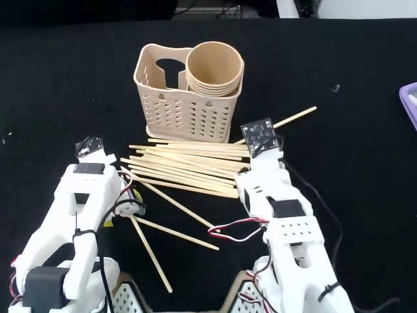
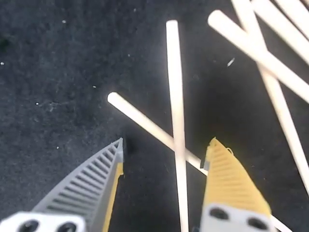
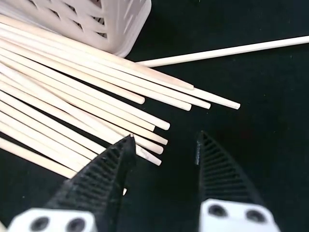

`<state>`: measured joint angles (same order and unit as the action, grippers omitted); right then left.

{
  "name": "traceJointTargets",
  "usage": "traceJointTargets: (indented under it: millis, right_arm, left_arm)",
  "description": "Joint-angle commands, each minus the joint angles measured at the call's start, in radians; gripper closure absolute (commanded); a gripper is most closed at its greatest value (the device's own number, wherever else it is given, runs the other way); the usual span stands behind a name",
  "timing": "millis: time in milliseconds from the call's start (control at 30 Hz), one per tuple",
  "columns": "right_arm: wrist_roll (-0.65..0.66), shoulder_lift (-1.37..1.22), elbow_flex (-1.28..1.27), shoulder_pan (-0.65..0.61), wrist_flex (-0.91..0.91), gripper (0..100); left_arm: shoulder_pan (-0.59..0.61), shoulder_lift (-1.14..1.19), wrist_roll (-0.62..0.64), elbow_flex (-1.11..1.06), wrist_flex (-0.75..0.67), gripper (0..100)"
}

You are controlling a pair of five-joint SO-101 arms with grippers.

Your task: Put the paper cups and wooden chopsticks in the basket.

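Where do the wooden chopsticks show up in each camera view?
High view: wooden chopsticks piled beside the basket, on the arms' side, a few loose ones nearer the arms.
Left wrist view: a crossed pair between the left gripper's open fingers.
Right wrist view: the pile's ends beside the basket's corner, ahead of the open right gripper.
Shared landmark: the black table.

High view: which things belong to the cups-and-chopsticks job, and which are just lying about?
Job:
- paper cups, stacked inside the basket
- wooden chopsticks, loose on the table in front of the basket

Lying about:
- purple object, cut off at the table's right edge
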<state>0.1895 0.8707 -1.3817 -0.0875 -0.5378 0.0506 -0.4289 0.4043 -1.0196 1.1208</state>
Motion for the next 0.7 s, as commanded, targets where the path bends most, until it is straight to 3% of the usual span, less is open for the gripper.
traceJointTargets:
  millis: [0, 167, 300, 667]
  right_arm:
    - [-0.003, 0.028, 0.005, 0.014, 0.020, 79.0]
    - [-0.003, 0.028, 0.005, 0.015, 0.020, 79.0]
    - [-0.003, 0.028, 0.005, 0.017, 0.020, 79.0]
    - [-0.003, 0.028, 0.005, 0.015, 0.020, 79.0]
  left_arm:
    - [-0.015, -0.015, 0.000, -0.008, -0.003, 78]
    - [-0.015, -0.015, -0.032, -0.018, -0.005, 89]
    - [-0.008, -0.015, -0.110, -0.024, 0.005, 89]
    - [-0.008, -0.017, -0.109, 0.047, -0.002, 92]
